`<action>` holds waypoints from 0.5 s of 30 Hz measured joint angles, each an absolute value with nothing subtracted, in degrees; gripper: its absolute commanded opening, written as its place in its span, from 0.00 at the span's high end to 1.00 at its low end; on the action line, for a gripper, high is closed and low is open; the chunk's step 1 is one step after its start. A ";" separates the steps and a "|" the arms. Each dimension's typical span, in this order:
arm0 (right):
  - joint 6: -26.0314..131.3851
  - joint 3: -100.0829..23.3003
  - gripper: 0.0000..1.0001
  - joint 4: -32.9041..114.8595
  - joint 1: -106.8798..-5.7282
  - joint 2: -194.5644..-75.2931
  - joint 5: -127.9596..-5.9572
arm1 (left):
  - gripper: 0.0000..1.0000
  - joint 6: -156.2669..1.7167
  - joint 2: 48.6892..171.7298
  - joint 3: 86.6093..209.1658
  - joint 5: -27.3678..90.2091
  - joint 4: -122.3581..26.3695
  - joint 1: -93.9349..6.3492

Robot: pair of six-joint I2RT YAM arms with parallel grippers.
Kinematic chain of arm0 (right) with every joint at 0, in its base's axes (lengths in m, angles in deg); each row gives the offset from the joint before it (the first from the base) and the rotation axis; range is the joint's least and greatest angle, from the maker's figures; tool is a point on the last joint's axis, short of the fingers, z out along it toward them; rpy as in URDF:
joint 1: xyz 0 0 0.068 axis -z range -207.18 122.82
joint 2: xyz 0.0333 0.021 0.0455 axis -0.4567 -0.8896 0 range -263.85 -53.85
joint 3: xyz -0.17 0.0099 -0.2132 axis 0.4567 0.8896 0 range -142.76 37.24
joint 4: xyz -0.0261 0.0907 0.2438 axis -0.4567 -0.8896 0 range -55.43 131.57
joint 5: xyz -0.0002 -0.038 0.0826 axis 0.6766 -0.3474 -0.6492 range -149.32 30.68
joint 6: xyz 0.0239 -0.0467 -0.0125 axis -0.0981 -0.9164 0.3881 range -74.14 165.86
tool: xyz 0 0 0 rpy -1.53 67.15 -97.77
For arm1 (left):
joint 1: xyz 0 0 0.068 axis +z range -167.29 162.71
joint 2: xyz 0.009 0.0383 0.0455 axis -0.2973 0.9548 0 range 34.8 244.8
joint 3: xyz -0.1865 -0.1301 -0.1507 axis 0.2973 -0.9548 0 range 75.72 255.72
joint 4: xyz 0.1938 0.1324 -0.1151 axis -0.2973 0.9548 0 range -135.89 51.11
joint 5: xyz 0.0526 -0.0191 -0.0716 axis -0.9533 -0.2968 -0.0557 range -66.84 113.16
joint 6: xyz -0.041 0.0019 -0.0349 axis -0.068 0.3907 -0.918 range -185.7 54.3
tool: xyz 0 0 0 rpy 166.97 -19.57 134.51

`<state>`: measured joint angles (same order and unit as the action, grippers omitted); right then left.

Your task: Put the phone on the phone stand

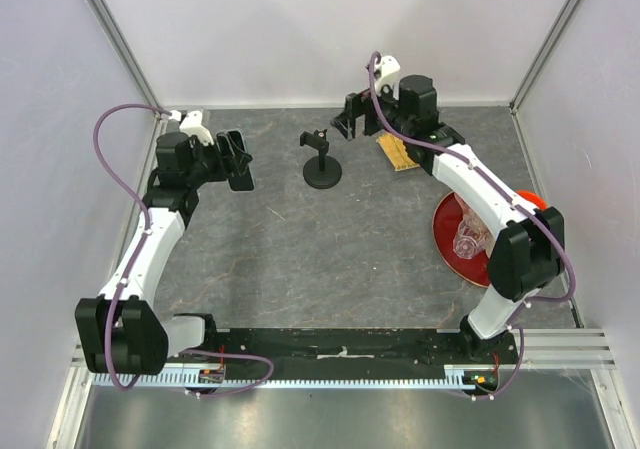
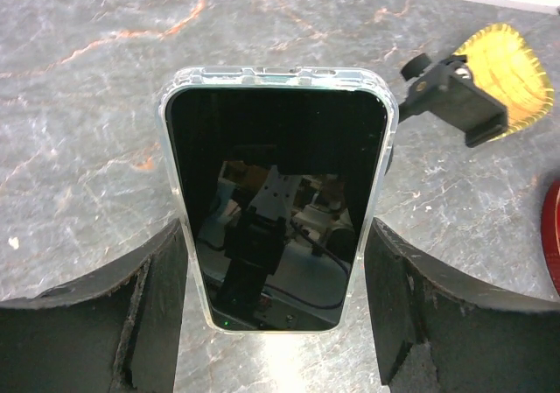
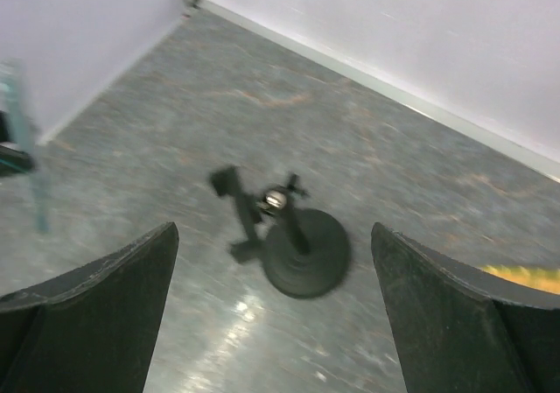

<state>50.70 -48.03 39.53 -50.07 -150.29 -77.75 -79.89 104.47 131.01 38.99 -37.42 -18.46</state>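
Observation:
My left gripper is shut on the phone, a black slab in a clear case. It holds the phone upright above the table at the left. In the left wrist view the phone sits between both fingers, screen toward the camera. The black phone stand stands at the table's middle back, right of the phone; its clip cradle shows in the left wrist view. My right gripper is open and empty, above and to the right of the stand. The phone's edge shows at far left.
A red plate with a clear glass object lies at the right, under the right arm. A yellow woven item lies right of the stand and shows in the left wrist view. White walls enclose the table on three sides.

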 measured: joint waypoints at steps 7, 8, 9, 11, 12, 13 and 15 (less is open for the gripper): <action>60.08 -59.49 0.06 38.37 -56.67 -154.90 -85.23 | 0.98 -79.26 101.83 129.50 40.22 -41.42 -19.64; 60.63 -61.02 0.08 37.85 -57.55 -155.69 -85.73 | 0.98 -79.26 101.61 129.50 40.26 -41.81 -19.66; 61.48 -64.03 0.09 36.82 -58.49 -156.67 -86.50 | 0.98 -79.26 101.37 129.50 40.26 -42.12 -19.69; 62.24 -66.96 0.12 36.25 -61.44 -159.60 -86.39 | 0.98 -79.26 100.76 129.50 40.28 -42.30 -19.69; 62.53 -68.27 0.13 35.97 -62.79 -160.89 -86.17 | 0.98 -79.28 100.45 129.48 40.31 -42.45 -19.69; 62.72 -69.39 0.13 35.68 -64.30 -162.23 -85.40 | 0.98 -79.28 100.19 129.41 40.35 -42.80 -19.66; 63.14 -70.35 0.16 35.29 -66.31 -164.11 -83.72 | 0.98 -79.30 99.97 129.41 40.87 -43.26 -19.66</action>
<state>63.14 -70.35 35.29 -66.31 -164.11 -83.72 -79.30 99.97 129.41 40.87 -43.26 -19.66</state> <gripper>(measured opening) 0.872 0.739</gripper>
